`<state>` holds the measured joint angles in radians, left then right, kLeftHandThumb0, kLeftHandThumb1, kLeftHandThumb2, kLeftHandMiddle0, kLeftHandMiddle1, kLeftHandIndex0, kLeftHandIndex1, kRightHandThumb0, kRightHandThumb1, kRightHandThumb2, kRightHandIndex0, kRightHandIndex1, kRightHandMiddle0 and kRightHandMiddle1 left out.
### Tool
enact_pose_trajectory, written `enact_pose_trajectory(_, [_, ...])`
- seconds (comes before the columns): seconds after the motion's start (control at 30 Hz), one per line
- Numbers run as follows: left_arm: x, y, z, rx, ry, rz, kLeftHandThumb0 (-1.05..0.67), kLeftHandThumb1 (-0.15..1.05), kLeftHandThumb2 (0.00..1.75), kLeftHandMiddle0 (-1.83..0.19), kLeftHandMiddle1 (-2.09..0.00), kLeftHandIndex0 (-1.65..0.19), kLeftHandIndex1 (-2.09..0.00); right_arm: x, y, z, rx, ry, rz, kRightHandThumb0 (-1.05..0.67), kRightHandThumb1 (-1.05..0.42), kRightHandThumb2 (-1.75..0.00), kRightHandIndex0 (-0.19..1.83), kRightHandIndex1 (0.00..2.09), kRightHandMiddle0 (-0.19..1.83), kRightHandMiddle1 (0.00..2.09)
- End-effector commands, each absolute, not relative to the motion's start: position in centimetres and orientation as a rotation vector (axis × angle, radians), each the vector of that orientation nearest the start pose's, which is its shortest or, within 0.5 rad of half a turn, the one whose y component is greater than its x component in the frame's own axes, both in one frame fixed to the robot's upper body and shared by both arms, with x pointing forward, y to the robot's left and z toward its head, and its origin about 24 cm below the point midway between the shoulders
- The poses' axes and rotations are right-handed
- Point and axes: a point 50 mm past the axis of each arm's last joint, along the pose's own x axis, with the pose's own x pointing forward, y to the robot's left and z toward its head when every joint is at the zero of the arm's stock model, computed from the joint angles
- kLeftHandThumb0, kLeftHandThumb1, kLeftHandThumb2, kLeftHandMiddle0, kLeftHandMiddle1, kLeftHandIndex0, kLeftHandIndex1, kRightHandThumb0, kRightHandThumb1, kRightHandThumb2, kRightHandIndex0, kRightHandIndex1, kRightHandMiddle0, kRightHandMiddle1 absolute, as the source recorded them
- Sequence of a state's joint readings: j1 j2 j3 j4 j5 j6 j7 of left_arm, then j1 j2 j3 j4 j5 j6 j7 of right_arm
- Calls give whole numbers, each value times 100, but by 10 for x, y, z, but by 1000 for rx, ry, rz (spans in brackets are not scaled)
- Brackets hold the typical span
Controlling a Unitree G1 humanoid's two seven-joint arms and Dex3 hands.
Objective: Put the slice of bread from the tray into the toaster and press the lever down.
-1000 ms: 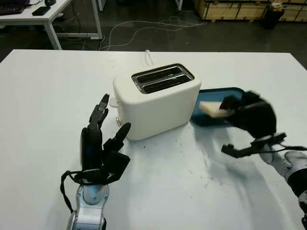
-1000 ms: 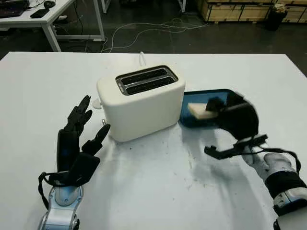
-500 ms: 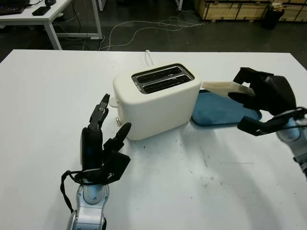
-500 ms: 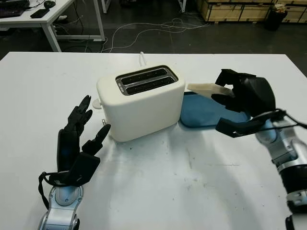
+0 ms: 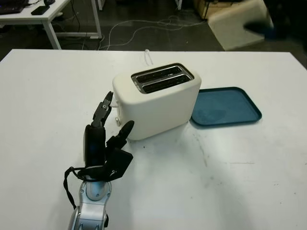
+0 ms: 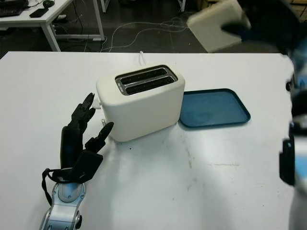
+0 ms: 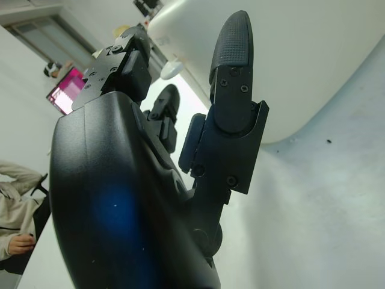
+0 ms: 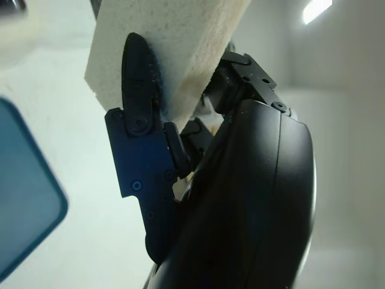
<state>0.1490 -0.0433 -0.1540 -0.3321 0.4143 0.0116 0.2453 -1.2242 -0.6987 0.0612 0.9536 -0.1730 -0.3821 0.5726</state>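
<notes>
— Slice of bread (image 6: 216, 25)?
— Off the tray and up in the air, high above the table, to the right of the toaster, blurred in the head views. Clamped in the right hand (image 8: 240, 198), with one black finger (image 8: 139, 78) pressed flat against the pale crumb face and the rest of the hand behind the slice.
— Tilt of the slice?
— Slanted, one corner lower than the others. Hard to say more through the blur.
— Tray (image 5: 225, 106)?
— Dark blue, bare, flat on the white table (image 5: 216, 182), just beside the toaster's right end.
— Toaster (image 5: 158, 98)?
— Cream-white, upright near the middle of the table, turned a little askew. Two long slots (image 5: 162, 79) on top, both dark.
— Left hand (image 5: 103, 143)?
— Open, holding nothing, upright with fingertips aimed away from the robot, close by the toaster's near left corner. Thumb tip near the toaster's wall; touching or apart, impossible to tell.
— Anything past the table?
— Dark floor with a loose white cable (image 5: 139, 28), a white desk (image 5: 53, 19) at the far left, and, off to one side in the left wrist view, a person's sleeve (image 7: 13, 198)
</notes>
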Motion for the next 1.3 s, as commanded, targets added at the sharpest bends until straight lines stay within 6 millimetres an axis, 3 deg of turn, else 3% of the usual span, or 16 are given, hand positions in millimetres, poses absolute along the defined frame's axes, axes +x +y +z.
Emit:
enact_pose_trajectory(0.0, [221, 127, 92, 310, -246, 188, -61, 92, 30, -35, -22, -31, 0, 387, -214, 319, -963, -468, 389, -45, -92, -25, 100, 175, 86, 171])
enact_pose_trajectory(0.23, [221, 127, 92, 317, -255, 191, -60, 92, 30, -36, -22, -32, -1, 393, -158, 321, -978, -422, 606, -32, -92, -25, 111, 175, 94, 174])
enact_pose_trajectory(0.5, [220, 126, 92, 322, -247, 200, -61, 92, 31, -36, -23, -32, -1, 398, -131, 297, -913, -351, 819, -52, -92, -30, 109, 175, 90, 175])
enact_pose_trajectory(0.63, [220, 126, 91, 322, -254, 202, -61, 92, 30, -35, -23, -32, -1, 398, -121, 290, -924, -315, 880, -57, -92, -28, 115, 175, 100, 175])
enact_pose_trajectory(0.93, [221, 126, 89, 313, -247, 208, -62, 92, 30, -35, -23, -32, 0, 398, -125, 283, -901, -177, 979, -54, -92, -29, 114, 175, 98, 175])
enact_pose_trajectory(1.27, [223, 126, 89, 302, -249, 210, -61, 92, 30, -35, -23, -32, 0, 403, -141, 273, -876, -98, 935, -60, -92, -24, 107, 175, 91, 175])
